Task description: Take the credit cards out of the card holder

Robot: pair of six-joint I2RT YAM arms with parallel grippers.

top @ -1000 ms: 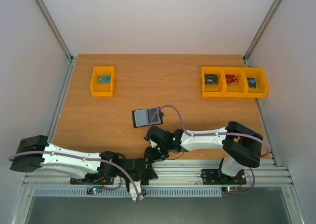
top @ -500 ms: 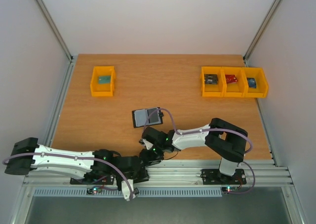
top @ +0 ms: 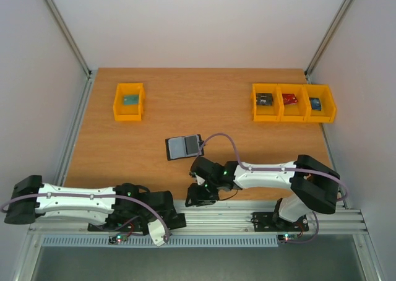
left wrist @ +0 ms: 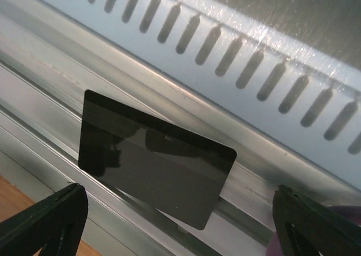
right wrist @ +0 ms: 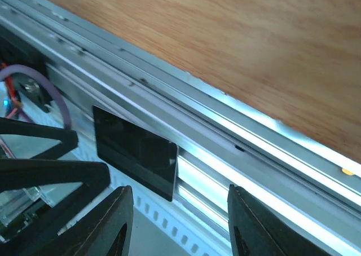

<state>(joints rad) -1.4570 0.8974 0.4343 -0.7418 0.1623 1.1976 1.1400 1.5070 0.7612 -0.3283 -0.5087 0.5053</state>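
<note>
The card holder (top: 185,146) lies open on the wooden table, its blue-grey inside facing up. A dark credit card (left wrist: 155,166) lies on the aluminium rail at the table's near edge, and the right wrist view also shows this dark card (right wrist: 135,151). My left gripper (left wrist: 175,233) hovers over the card, open, with its fingers (left wrist: 45,219) wide on either side and not touching it. My right gripper (right wrist: 180,228) is open too, just right of the card, with nothing between its fingers (right wrist: 265,228). From above, the left gripper (top: 176,221) and right gripper (top: 197,197) sit close together at the near edge.
A yellow bin (top: 129,101) stands at the back left. A row of three yellow bins (top: 293,103) stands at the back right, each with a small item inside. A slotted metal strip (left wrist: 237,70) runs beyond the rail. The table edge (right wrist: 237,92) borders the rail.
The left arm has drawn back to the left and toward the near edge. The right arm's elbow has swung out right, and its gripper stays low at the rail.
</note>
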